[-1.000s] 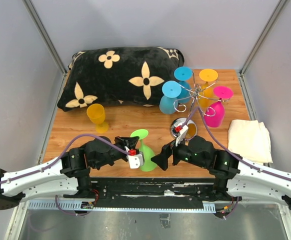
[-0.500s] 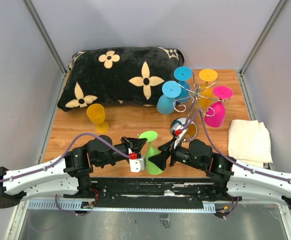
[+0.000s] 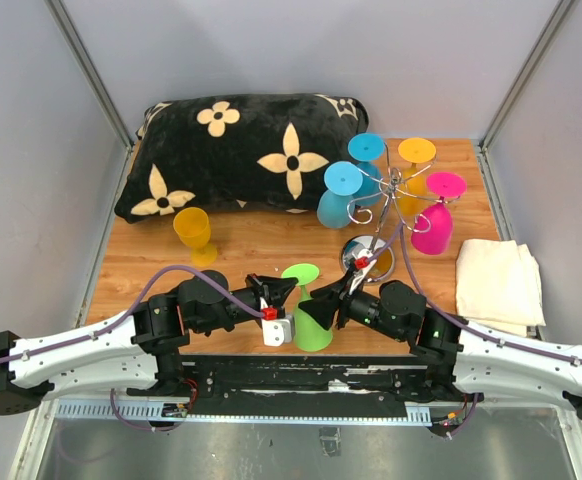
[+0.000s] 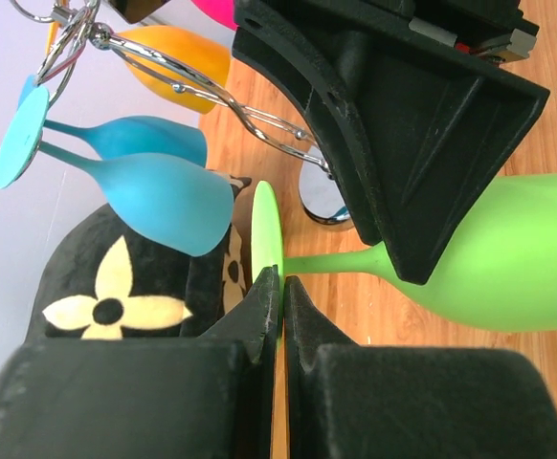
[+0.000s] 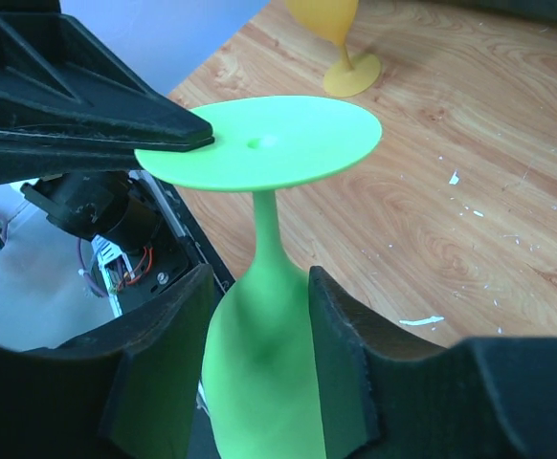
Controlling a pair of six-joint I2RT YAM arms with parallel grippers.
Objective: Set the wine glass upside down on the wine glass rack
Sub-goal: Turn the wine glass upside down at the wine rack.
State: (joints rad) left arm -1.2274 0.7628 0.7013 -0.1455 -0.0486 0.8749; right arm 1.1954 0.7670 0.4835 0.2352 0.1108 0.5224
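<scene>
A green wine glass (image 3: 312,328) hangs upside down over the table's near edge, foot up. My left gripper (image 3: 289,286) is shut on the rim of its round foot (image 5: 269,143); in the left wrist view the left gripper (image 4: 283,282) pinches that thin green disc edge-on. My right gripper (image 3: 317,311) reaches in from the right. In its wrist view the right gripper (image 5: 259,277) has a finger on each side of the bowl. The chrome wine glass rack (image 3: 391,190) stands at the back right, with two blue, an orange and a pink glass hanging on its arms.
A yellow glass (image 3: 193,232) stands upright at the left. A black pillow with cream flowers (image 3: 241,150) lies along the back. A folded cream cloth (image 3: 499,280) lies at the right edge. The rack's mirrored base (image 3: 366,255) is just behind my right gripper.
My right gripper has moved left onto the green glass and its jaws have partly closed from wide open around the bowl. The left gripper and the glass have shifted slightly right.
</scene>
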